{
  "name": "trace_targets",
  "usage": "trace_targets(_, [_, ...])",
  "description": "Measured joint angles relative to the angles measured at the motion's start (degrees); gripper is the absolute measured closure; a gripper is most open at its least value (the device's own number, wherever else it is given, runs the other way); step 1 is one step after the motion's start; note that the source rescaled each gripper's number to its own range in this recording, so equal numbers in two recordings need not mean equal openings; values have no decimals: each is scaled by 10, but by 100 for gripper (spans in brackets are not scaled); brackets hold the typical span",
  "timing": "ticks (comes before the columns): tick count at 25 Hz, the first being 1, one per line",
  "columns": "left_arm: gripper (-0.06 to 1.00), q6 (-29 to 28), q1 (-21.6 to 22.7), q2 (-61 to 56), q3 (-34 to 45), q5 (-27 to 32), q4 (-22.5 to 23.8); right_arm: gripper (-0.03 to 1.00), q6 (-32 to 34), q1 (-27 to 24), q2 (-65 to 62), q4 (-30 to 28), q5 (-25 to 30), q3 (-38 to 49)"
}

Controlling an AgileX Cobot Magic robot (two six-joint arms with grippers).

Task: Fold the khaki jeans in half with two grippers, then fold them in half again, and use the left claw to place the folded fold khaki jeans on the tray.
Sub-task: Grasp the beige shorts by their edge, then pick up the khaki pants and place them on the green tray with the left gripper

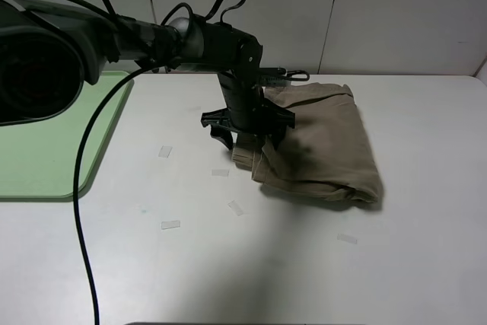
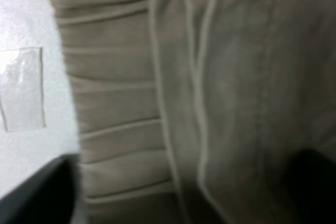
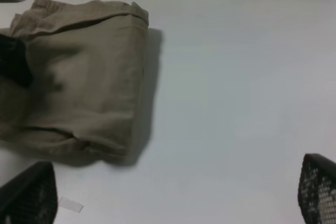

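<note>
The khaki jeans (image 1: 327, 142) lie folded into a thick bundle on the white table, right of centre. My left gripper (image 1: 247, 138) reaches down onto the bundle's left edge. In the left wrist view its dark fingers (image 2: 37, 192) stand wide apart, with the gathered waistband of the khaki jeans (image 2: 210, 103) between them. The jaws look open around the cloth, not clamped. The pale-green tray (image 1: 46, 150) lies at the far left, empty where visible. My right gripper (image 3: 173, 198) shows only in the right wrist view, open and empty, off to one side of the khaki jeans (image 3: 84, 77).
Small clear tape pieces (image 1: 170, 224) are stuck to the table left of and in front of the garment; one tape piece (image 2: 21, 87) lies beside the waistband. A loose black cable (image 1: 80, 211) trails from the left arm down across the table's front left.
</note>
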Motion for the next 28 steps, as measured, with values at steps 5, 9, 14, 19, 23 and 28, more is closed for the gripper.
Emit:
trace_targets(5, [36,0,0,2,0,-11,0,-3,0,0,0,0,0,0])
trace_targets(9, [44,0,-2,4,0,-16,-2,-3,0,0,0,0,0,0])
trace_targets(14, [45,2,-2,4,0,-17,-1,-3,0,0,0,0,0,0])
trace_targets(19, [50,17,1,-4,-13,27,5,-3,0,0,0,0,0,0])
trace_targets(23, [61,57,12,-18,-29,95,14,-3,0,0,0,0,0,0])
trace_targets(28, [67,104,22,-37,-33,147,29,-3,0,0,0,0,0,0])
